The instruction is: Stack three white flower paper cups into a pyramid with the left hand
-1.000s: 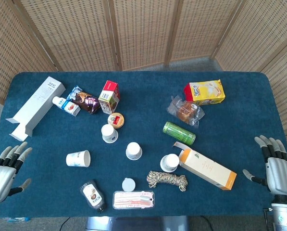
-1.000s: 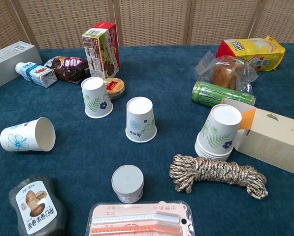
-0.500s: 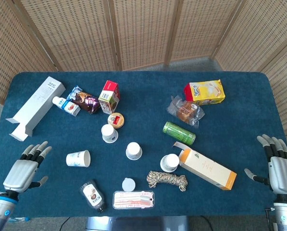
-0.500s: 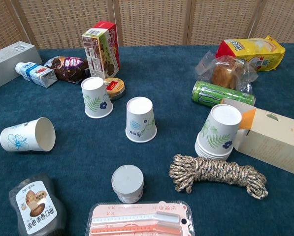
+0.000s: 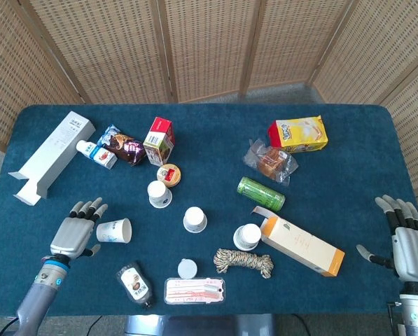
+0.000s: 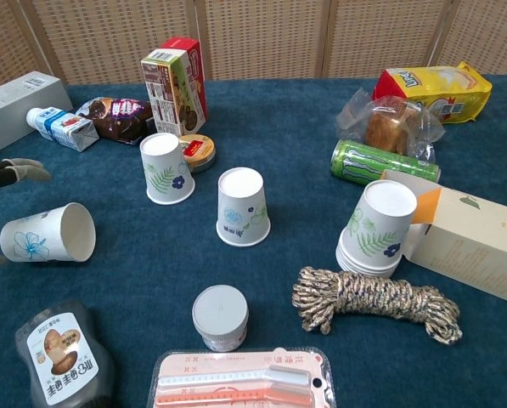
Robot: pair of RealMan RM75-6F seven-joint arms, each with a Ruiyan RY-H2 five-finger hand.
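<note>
The tipped paper cup (image 5: 115,229) lies on its side on the counter (image 5: 335,203), mouth turned away from the left hand (image 5: 74,233), just beyond its fingers (image 5: 89,207). Two more flower cups (image 5: 159,194) (image 5: 194,219) stand upside down farther out past the fingers. These three are not stacked yet; this looks like the reach for the first cup. Next the spread, empty fingers must close round its wall. The right hand (image 5: 407,243) hovers open-fingered, well apart.
</note>
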